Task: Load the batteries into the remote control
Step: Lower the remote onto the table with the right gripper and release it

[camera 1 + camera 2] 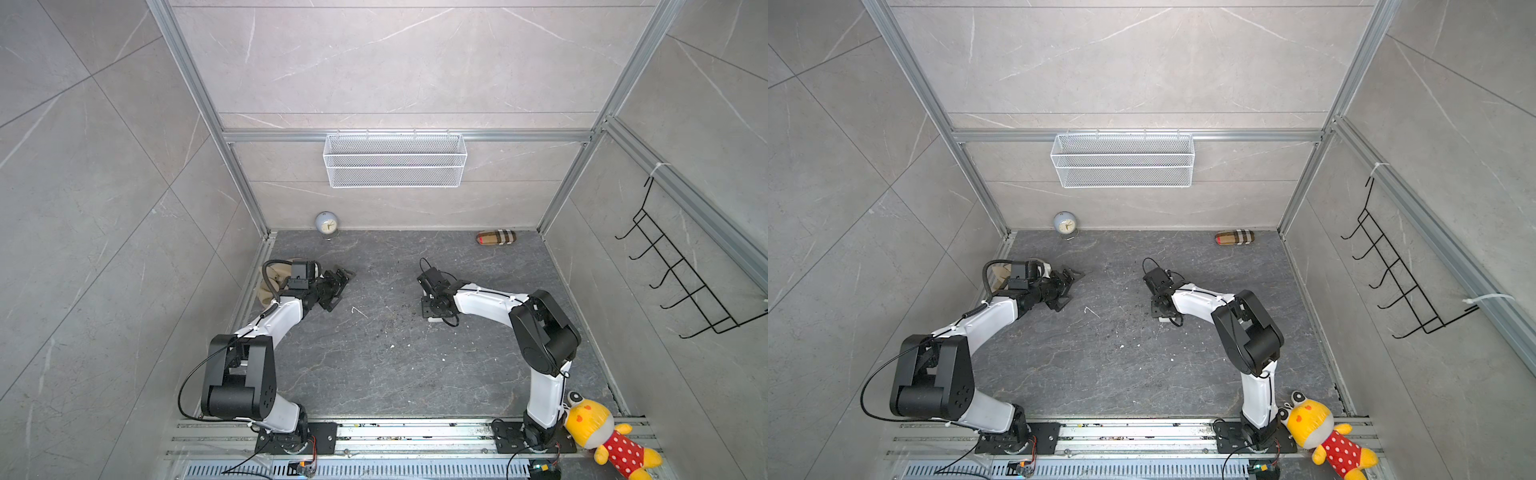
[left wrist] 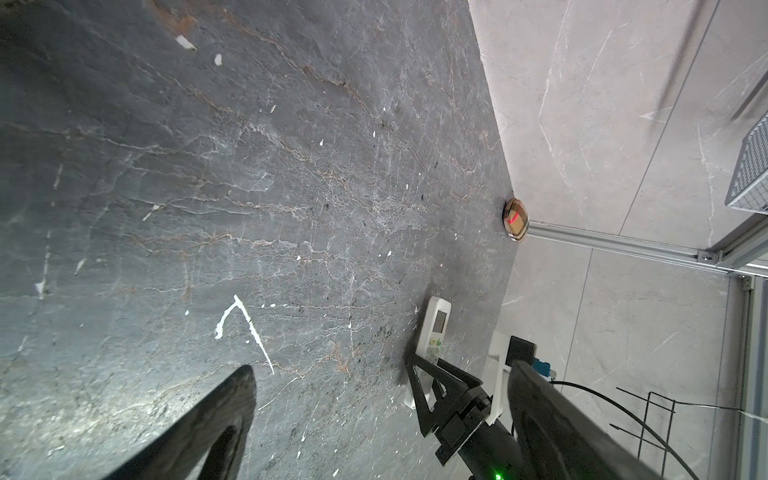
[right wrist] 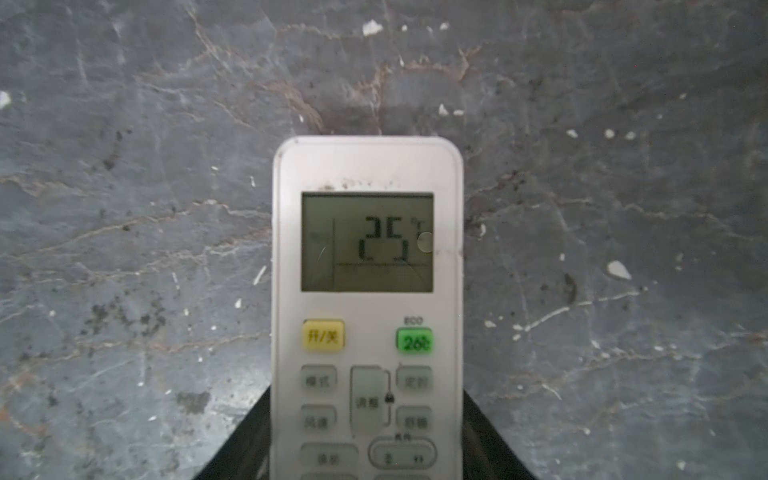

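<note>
Remote control [image 3: 368, 266] sits face up at the table [image 1: 374, 365], its button end pinched by the right end effector [image 3: 368, 432]; left end effector [image 1: 340, 289] spread, empty; lit screen digits suggest loading is complete; batteries and rear cover not visible.

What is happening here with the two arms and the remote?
The right gripper is closed on the button end of the remote control, which faces up over the dark table with digits on its screen. The left gripper stands open and empty. No batteries are in view, so they may already be inside.
</note>
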`<control>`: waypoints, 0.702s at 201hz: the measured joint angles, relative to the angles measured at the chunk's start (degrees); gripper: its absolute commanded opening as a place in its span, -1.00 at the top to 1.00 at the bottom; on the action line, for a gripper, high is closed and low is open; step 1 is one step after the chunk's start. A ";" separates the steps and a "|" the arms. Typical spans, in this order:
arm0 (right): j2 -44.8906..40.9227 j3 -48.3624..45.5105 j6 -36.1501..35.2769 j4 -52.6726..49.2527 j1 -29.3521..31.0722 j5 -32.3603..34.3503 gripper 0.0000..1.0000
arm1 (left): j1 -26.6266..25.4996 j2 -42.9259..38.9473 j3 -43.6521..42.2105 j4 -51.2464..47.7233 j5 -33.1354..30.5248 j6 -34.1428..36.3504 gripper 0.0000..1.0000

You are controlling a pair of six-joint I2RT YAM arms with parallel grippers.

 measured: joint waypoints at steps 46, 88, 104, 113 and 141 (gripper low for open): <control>0.44 -0.07 -0.26 0.22 0.07 0.46 -0.68 | -0.04 -0.11 0.00 -0.28 0.44 0.15 -0.90; -2.16 0.02 -0.48 -3.50 0.11 2.08 -0.98 | -0.07 -1.14 3.21 -5.44 0.39 1.33 -0.99; -7.21 -0.07 -1.14 -5.38 0.11 4.72 -0.98 | -0.35 -2.43 4.33 -6.14 -0.72 2.03 -0.99; -11.23 -0.26 -1.99 -5.46 0.00 6.69 -0.99 | -0.61 -3.37 4.63 -6.51 -2.36 3.02 -0.99; -25.18 -3.93 -5.16 0.85 -3.50 12.81 -0.99 | -1.01 -5.51 4.92 -7.52 -9.09 8.92 -0.99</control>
